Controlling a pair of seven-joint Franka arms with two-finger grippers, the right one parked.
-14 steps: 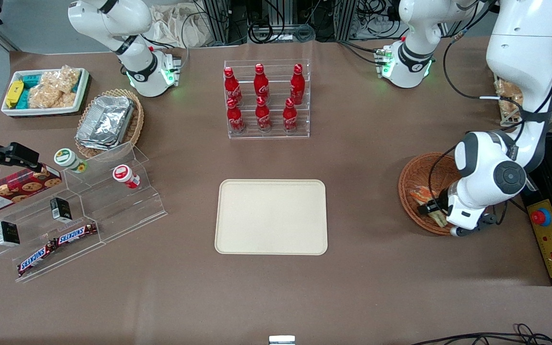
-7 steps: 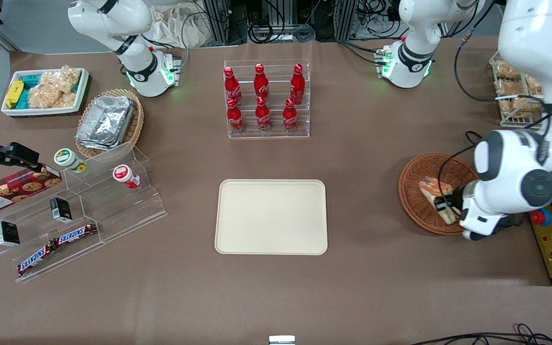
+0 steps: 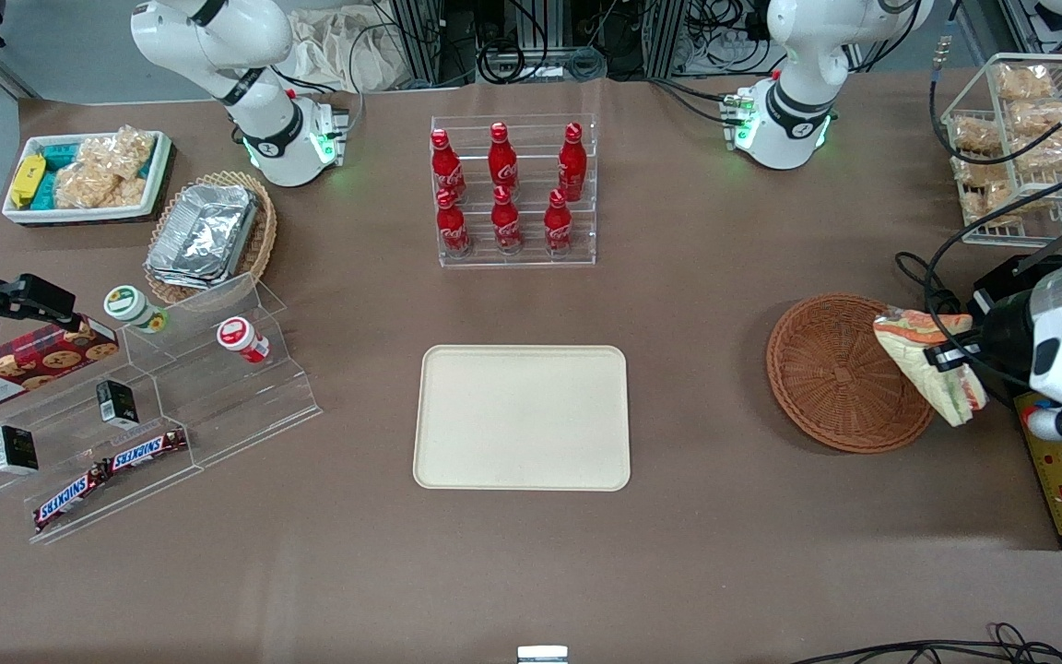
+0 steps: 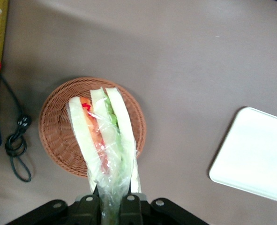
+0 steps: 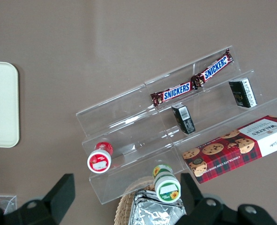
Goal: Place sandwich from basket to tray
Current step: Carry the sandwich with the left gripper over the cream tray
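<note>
From the front, my gripper (image 3: 946, 358) is clamped on the sandwich (image 3: 929, 364), which hangs in the air above the rim of the basket (image 3: 840, 373) at the working arm's end of the table. Half a second ago the wedge sat lower, inside the wicker and closer to its middle; a second ago my arm covered most of it down in the bowl. Now I have risen and pulled back toward the table's edge, so the basket shows bare weave. The tray (image 3: 522, 417) lies flat at the table's centre, well apart from the basket, with nothing on it, as it was before. The rack of cola bottles (image 3: 505, 192) stands farther from the camera than the tray and has not moved.

At my wrist, the sandwich (image 4: 103, 140) stands out from between my fingers (image 4: 87, 202), its wrapped tail pinched tight, white bread with orange and green layers fanning outward. Beneath it sits the basket (image 4: 58, 136), and a corner of the tray (image 4: 255, 154) shows off to one side on the brown table.

The parked wrist shows the acrylic shelf (image 5: 175, 136) with Snickers bars (image 5: 192, 82) and a cookie box (image 5: 234, 147).
</note>
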